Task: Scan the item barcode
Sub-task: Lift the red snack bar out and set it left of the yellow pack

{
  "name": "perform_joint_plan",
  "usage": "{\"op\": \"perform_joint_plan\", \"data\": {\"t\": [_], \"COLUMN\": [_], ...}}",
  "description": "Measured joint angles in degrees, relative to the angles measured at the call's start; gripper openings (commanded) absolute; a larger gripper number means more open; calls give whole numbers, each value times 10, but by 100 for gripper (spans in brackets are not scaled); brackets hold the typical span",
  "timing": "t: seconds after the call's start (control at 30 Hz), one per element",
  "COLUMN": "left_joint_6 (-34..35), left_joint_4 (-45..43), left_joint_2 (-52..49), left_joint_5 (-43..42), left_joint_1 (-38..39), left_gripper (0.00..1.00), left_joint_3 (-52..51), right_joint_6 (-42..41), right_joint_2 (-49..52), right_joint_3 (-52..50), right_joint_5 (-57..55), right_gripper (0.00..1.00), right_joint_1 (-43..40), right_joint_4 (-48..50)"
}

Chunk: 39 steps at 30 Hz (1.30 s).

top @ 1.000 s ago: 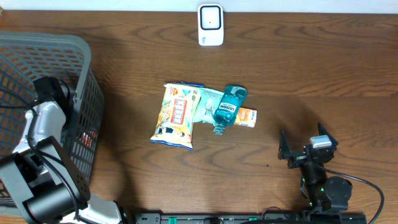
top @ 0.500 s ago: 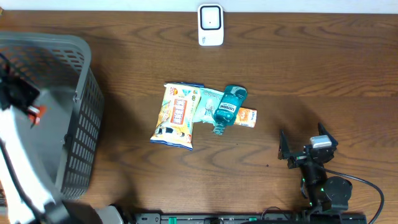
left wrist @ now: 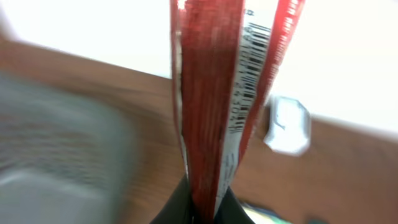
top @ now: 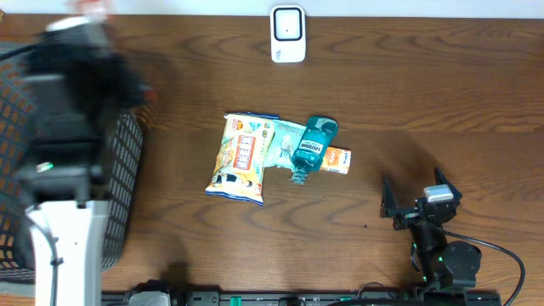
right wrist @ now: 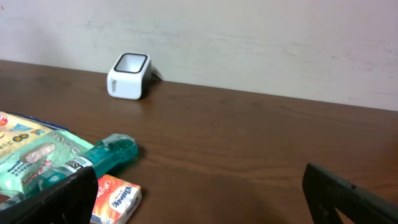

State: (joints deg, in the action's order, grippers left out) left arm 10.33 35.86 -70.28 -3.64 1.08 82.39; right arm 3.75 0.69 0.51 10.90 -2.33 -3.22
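left pincer (left wrist: 202, 210) clamps red packet (left wrist: 208, 93) | packet upright, long axis up from jaws | scanner (left wrist: 287, 124) ahead-right | right pincer (top: 415, 204) wide, empty

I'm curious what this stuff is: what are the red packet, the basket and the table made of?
Packet: probably thin plastic film, glossy; it creases and carries a printed barcode.
Basket: likely grey moulded plastic, matte, with a fine grid wall.
Table: wood or wood-look laminate; brown grain lines, slight sheen.
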Motion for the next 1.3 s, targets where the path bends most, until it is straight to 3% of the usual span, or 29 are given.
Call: {"op": "perform_joint_plan", "data": {"t": [0.2, 0.63, 0.67, 0.7, 0.73, 1.03, 1.17, 1.3], "left_joint_6": [-23, 30, 35, 40, 43, 26, -15, -48], "left_joint_4": [36, 67, 68, 70, 71, 79, 62, -23], "left_joint_2": [-94, -381, -396, -407, -416, -399, -321, -209], "left_joint_5": [69, 105, 105, 104, 105, 105, 108, 143], "left_joint_1": [126, 122, 122, 122, 122, 122, 122, 122], "left_gripper": [8, 8, 26, 65, 98, 98, 98, 98], "left_joint_3": [-3, -14, -14, -14, -14, -15, -9, 33], "right_joint_6": [0, 0, 0, 0, 0, 0, 0, 0], "right_joint_2": [0, 0, 0, 0, 0, 0, 0, 0], "right_joint_3": [0, 0, 0, 0, 0, 0, 0, 0], "right_joint_5": [0, 0, 0, 0, 0, 0, 0, 0], "right_gripper": [99, 99, 99, 99, 99, 99, 99, 99], "right_joint_1": [0, 0, 0, 0, 0, 0, 0, 0], "right_joint_4": [0, 0, 0, 0, 0, 0, 0, 0]}}
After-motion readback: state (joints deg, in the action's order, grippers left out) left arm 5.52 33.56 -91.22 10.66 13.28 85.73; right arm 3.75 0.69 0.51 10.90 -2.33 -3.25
